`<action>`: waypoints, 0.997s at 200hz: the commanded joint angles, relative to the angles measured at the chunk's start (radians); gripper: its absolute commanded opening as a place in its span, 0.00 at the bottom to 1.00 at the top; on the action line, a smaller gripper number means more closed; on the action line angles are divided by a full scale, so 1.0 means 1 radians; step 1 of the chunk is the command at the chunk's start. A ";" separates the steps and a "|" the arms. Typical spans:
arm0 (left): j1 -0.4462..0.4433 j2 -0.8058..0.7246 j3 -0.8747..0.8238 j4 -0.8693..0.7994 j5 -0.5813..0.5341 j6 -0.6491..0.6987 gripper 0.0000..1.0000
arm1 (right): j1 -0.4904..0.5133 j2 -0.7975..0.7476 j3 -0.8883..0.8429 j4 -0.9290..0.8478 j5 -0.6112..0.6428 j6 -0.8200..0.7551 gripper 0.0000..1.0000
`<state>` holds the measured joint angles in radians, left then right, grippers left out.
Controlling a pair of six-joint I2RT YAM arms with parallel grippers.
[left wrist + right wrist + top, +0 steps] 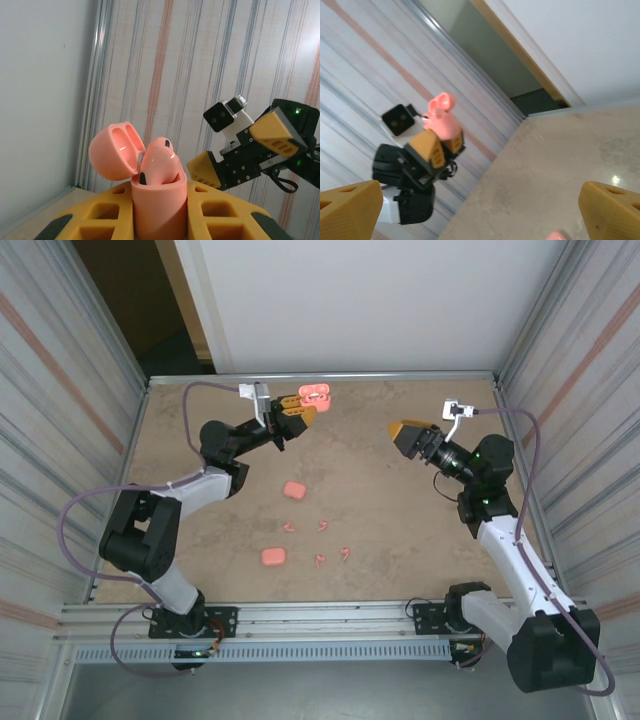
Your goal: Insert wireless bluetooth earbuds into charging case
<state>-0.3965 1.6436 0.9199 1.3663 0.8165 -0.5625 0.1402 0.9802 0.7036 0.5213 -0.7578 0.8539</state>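
Observation:
My left gripper [300,412] is raised at the back of the table, shut on an open pink charging case [315,395]. In the left wrist view the case [160,207] stands upright between the yellow fingers [97,220]. Its lid [116,151] is tipped back, and two earbuds [161,159] sit in the case. Several loose earbuds [323,525] lie on the table in front of the arms. My right gripper [408,435] hangs open and holds nothing, facing the case from the right. From the right wrist view the held case [442,120] is at upper left.
Two closed pink cases lie on the tan table, one mid-table [293,490] and one nearer the front [272,557]. Striped walls [60,390] close in both sides, with a white back wall [380,300] and a metal rail [300,620] at the near edge.

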 commanded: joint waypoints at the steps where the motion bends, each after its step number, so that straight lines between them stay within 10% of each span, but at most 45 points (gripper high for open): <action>1: -0.001 0.018 0.008 0.048 0.016 0.016 0.00 | 0.035 0.043 0.063 0.061 -0.035 0.014 0.99; 199: -0.020 0.033 0.053 0.048 0.088 -0.001 0.00 | 0.272 0.422 0.400 0.085 -0.061 -0.055 0.99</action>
<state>-0.4126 1.6833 0.9432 1.3663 0.8837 -0.5652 0.3954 1.3811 1.0512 0.5755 -0.7727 0.8013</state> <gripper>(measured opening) 0.235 0.989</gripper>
